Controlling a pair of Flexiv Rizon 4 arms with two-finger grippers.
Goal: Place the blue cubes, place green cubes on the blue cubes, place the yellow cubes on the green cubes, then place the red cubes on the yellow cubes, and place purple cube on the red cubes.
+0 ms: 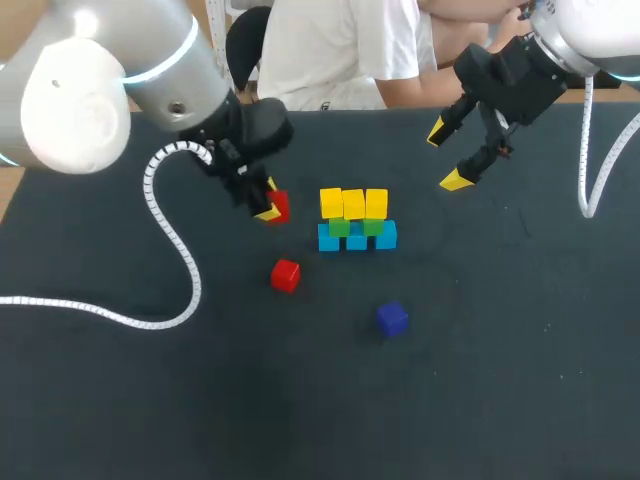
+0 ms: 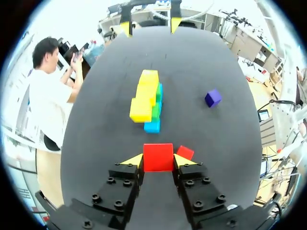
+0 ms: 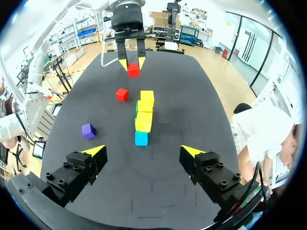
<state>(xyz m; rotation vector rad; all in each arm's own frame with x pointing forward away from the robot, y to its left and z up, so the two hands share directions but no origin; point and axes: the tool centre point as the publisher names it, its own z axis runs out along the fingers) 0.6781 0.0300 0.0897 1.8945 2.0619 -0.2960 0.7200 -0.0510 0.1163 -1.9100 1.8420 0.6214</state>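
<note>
Left gripper (image 2: 159, 160) is closed on a red cube (image 2: 158, 154), one yellow tip pressed to each side face. It hangs just beside the stack, on the stack's left in the head view. The cube appears lifted off the table (image 1: 500, 350), though no view shows the gap plainly.

The stack stands mid-table: a row of blue cubes (image 1: 357, 240) at the base, green cubes (image 1: 355, 227) on them, and three yellow cubes (image 1: 353, 203) side by side on top. A second red cube (image 1: 285, 275) and the purple cube (image 1: 392, 318) lie loose on the table, nearer the robot.

Right gripper (image 3: 143, 152) hovers wide open and empty, well apart from the stack on its far right.

The step in hand is probably setting this red cube on the yellow row. To do it well, carry it higher than the yellow tops, square its faces to the row, lower it straight down, and part the fingers only once it rests flat, so the yellow cubes are not nudged.
</note>
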